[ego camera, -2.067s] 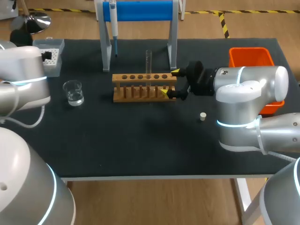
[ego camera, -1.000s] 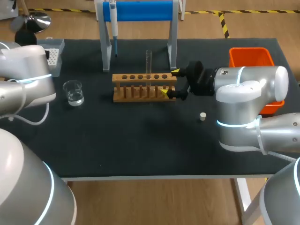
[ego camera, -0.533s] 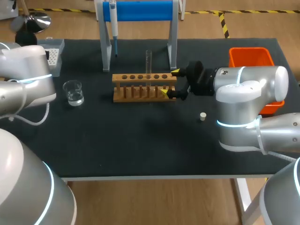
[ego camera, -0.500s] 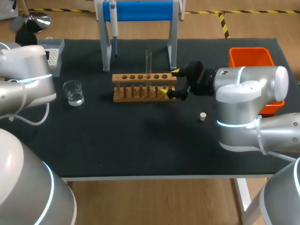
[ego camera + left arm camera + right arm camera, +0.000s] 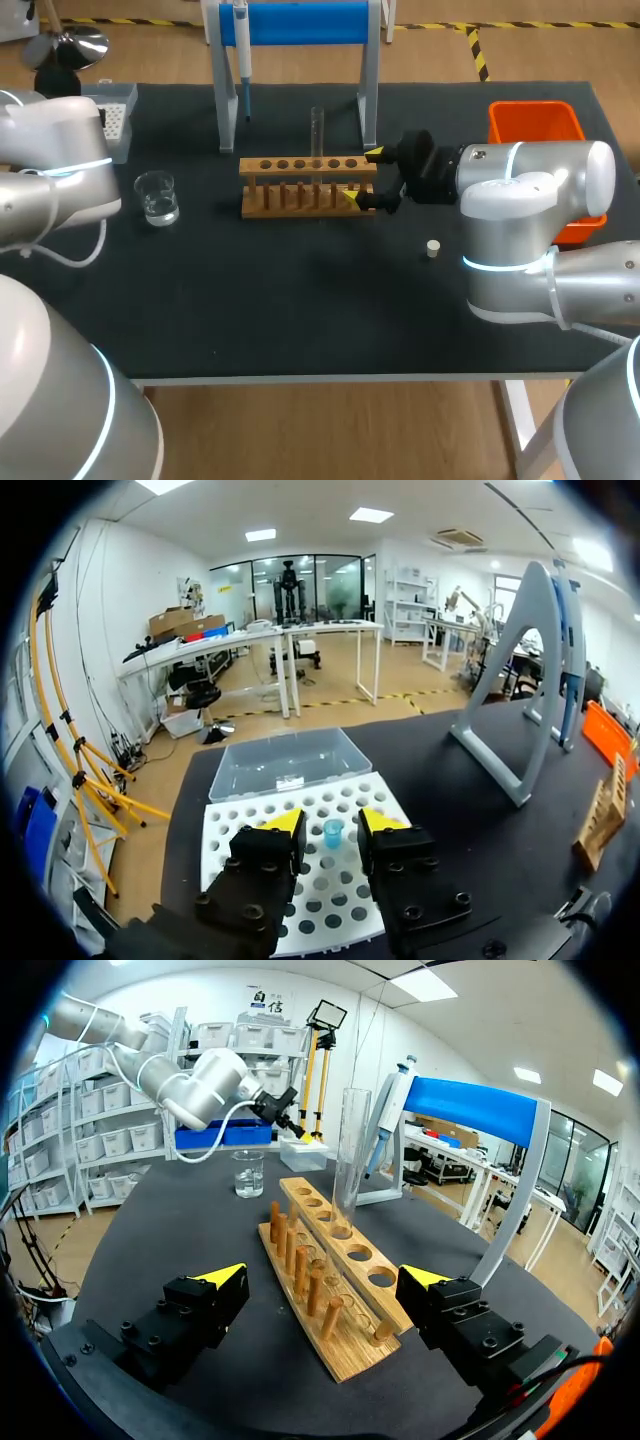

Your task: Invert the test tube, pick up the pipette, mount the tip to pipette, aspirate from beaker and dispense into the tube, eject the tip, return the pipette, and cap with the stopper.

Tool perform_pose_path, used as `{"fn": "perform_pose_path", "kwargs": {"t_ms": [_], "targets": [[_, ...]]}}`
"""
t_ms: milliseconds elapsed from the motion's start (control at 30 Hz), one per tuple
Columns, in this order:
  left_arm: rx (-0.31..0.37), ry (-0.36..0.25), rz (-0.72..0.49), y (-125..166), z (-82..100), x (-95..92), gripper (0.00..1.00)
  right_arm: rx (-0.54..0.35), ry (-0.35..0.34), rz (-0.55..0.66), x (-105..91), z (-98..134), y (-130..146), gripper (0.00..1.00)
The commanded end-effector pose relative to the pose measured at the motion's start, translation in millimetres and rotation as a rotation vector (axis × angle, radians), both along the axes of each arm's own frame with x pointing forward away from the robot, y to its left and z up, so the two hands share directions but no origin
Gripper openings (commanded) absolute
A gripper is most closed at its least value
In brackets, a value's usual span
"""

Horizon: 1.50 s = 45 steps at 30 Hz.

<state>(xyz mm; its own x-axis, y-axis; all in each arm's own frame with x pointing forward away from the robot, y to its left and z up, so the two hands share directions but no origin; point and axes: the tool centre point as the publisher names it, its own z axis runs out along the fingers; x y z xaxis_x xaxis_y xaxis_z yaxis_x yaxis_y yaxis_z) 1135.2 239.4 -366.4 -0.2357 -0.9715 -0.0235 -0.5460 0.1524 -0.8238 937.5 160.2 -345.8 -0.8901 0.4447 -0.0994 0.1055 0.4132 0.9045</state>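
Head view: the test tube [image 5: 317, 130] stands in the rack [image 5: 306, 186] at centre, apparently mouth up; the pipette [image 5: 241, 45] hangs on the stand [image 5: 300, 22] at upper centre; the stopper [image 5: 432, 248] lies loose at right; the right gripper [image 5: 362, 176] is released astride the rack's end.
Left wrist view: the left gripper [image 5: 332, 827] is closing on a tip above the tip box [image 5: 250, 825].
Right wrist view: the test tube is upright; pipetting and capping all remain.

Bright, even light falls from overhead. The matte black table top [image 5: 300, 300] shows only faint, soft shadows by the brown wooden tube rack [image 5: 308, 187]. Pale glare sits on the glossy grey-white right arm [image 5: 530, 190] and the clear glass beaker [image 5: 157, 197].
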Motion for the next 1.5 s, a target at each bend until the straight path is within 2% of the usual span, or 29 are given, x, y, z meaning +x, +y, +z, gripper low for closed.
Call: {"fn": "perform_pose_path", "kwargs": {"t_ms": [33, 100, 133, 433, 633, 1500], "targets": [[0.001, 0.004, -0.003, 0.5, -2.0, 3.8, 0.12, 0.003, -0.002, 0.000, -0.3, -0.9, -0.3, 1.00], [0.002, 0.006, -0.004, 0.5, -2.5, 4.1, 0.02, 0.003, -0.002, 0.000, -0.3, -0.9, -0.3, 1.00], [0.001, 0.007, -0.004, 0.5, -2.6, 4.2, 0.00, 0.003, -0.002, 0.000, -0.3, -0.9, -0.3, 1.00], [0.001, 0.009, -0.005, 0.4, -3.2, 4.3, 0.00, 0.003, -0.002, 0.000, -0.3, -0.9, -0.3, 1.00], [0.010, 0.003, 0.002, 0.6, 3.0, 3.4, 0.00, 0.003, -0.002, 0.000, -0.3, -0.9, -0.3, 1.00], [0.099, -0.064, 0.036, 4.2, 62.7, 1.6, 0.00, 0.003, -0.002, 0.000, -0.3, -0.9, -0.3, 1.00]]}}
